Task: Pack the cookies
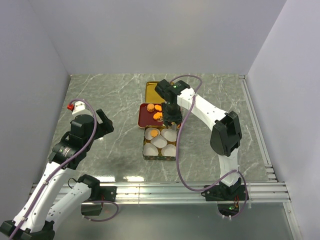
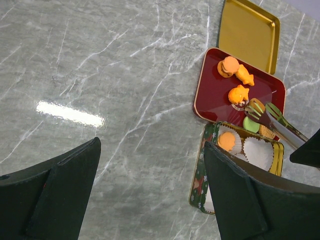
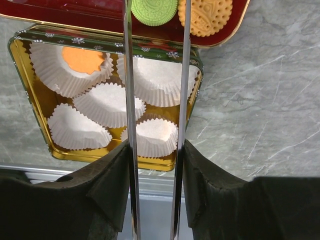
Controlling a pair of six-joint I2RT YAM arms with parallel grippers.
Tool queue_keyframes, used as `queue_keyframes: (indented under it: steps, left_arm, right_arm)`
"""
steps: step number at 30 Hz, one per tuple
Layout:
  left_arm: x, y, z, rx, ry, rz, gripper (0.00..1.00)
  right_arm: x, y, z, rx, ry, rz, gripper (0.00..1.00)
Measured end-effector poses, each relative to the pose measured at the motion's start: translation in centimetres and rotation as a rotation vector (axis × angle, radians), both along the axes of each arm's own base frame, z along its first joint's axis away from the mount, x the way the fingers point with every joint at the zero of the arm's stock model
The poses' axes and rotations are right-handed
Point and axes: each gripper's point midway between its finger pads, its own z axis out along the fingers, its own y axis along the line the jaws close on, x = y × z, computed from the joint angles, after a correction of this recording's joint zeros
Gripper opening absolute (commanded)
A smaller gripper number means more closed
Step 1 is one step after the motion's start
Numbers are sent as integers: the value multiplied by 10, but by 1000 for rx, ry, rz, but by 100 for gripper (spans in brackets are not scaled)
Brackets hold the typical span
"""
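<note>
I see the table (image 2: 100, 60) as grey marble-look stone, smooth and glossy enough to throw back a lamp streak. The lid (image 2: 248, 32) looks like gold sheet metal, satin rather than mirror-bright. The tray (image 2: 212, 95) is deep red with a lacquer shine. The tin (image 3: 35, 107) is gold metal inside, with a printed green band outside. The cups (image 3: 107, 102) are white pleated paper, matt. The cookies (image 3: 205, 15) look dry and matt, with embossed faces. The tongs (image 3: 129, 75) are polished metal strips. The left gripper (image 2: 152, 150) and right gripper (image 3: 156, 150) have matt black, plastic-looking fingers (image 3: 107, 190).
</note>
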Motion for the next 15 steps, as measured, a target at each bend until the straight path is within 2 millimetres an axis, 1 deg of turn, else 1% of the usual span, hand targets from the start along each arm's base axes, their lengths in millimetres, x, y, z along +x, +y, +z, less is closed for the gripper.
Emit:
queue_keyframes:
  steps: [5,12,15]
  left_arm:
    - [0,0,0,0,0,0,90]
    - [0,0,0,0,0,0,90]
    - [0,0,0,0,0,0,90]
  right_arm:
    - [1,0,5,0,-6,-1,47]
    - [17,8,30,27,-73,-2,46]
    - [21,8,38,38,-94,-7,46]
